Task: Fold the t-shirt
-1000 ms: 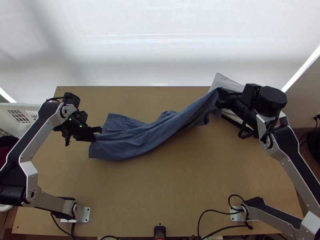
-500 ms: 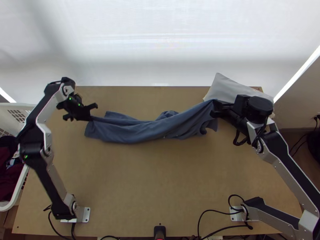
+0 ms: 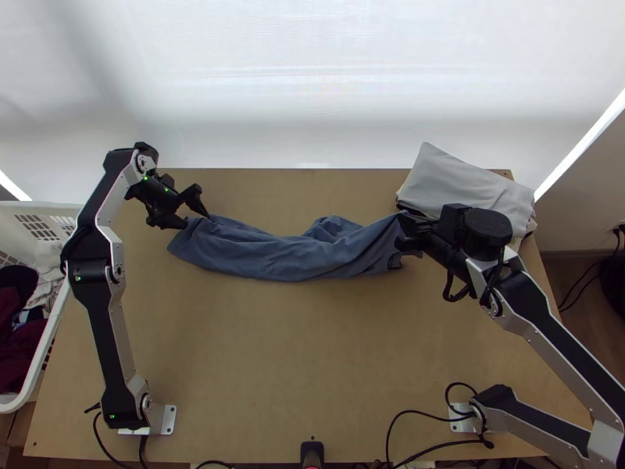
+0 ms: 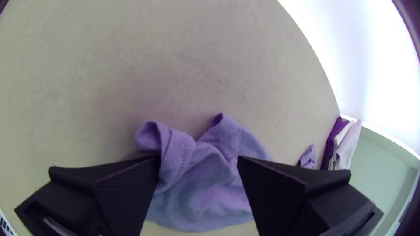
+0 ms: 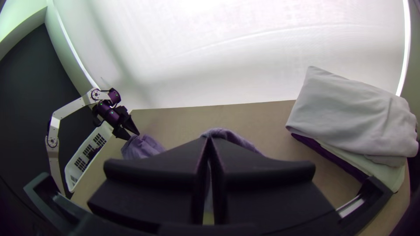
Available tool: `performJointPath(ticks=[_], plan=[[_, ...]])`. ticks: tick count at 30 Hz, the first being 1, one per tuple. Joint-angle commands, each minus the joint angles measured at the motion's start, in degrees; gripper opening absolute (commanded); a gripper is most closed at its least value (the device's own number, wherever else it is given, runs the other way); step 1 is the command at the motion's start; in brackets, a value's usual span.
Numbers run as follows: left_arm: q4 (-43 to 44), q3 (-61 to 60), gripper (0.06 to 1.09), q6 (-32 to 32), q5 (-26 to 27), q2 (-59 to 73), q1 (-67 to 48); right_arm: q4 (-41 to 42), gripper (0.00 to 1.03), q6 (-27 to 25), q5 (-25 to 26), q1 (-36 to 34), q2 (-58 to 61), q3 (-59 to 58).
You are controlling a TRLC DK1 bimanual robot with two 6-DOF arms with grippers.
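Observation:
The blue-grey t-shirt (image 3: 289, 258) lies bunched in a long strip across the table's upper half. At its left end my left gripper (image 3: 198, 219) stands open over the cloth; in the left wrist view the rumpled shirt end (image 4: 197, 175) shows between the spread fingers of the left gripper (image 4: 199, 161). My right gripper (image 3: 405, 233) is at the strip's right end. In the right wrist view the right gripper (image 5: 209, 142) is shut, with a piece of the shirt (image 5: 223, 132) pinched at its fingertips, and the shirt's far end (image 5: 142, 147) lies by the other arm.
A folded stack of light grey cloth (image 3: 465, 187), with darker and pale layers below, sits at the table's upper right corner. A white basket (image 3: 48, 344) holding clothes stands past the left edge. Bare tabletop (image 3: 289, 359) extends below the shirt.
My left gripper has moved up the picture and opened, letting go of the shirt's left end. The right gripper has come down and left with its end, and the strip lies slacker.

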Motion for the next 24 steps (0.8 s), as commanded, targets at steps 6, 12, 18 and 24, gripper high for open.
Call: performJointPath(ticks=[6, 12, 18, 24], plan=[[-0.98, -2.91, 1.03, 5.94, -7.34, -12.66, 3.19, 0.88, 0.03, 1.16, 0.72, 0.53, -1.69, -1.38], [4.12, -16.18, 1.02, 13.5, -18.06, -19.16, 4.59, 0.88, 0.03, 1.16, 0.72, 0.53, -1.6, -1.56], [3.95, -26.47, 1.02, 18.42, -22.02, -21.8, 3.45, 0.88, 0.03, 1.07, 0.72, 0.45, -1.6, -1.29], [7.11, -30.33, 0.99, 17.98, -21.93, -21.71, 2.57, 0.88, 0.03, 1.07, 0.72, 0.53, -1.6, -1.03]])
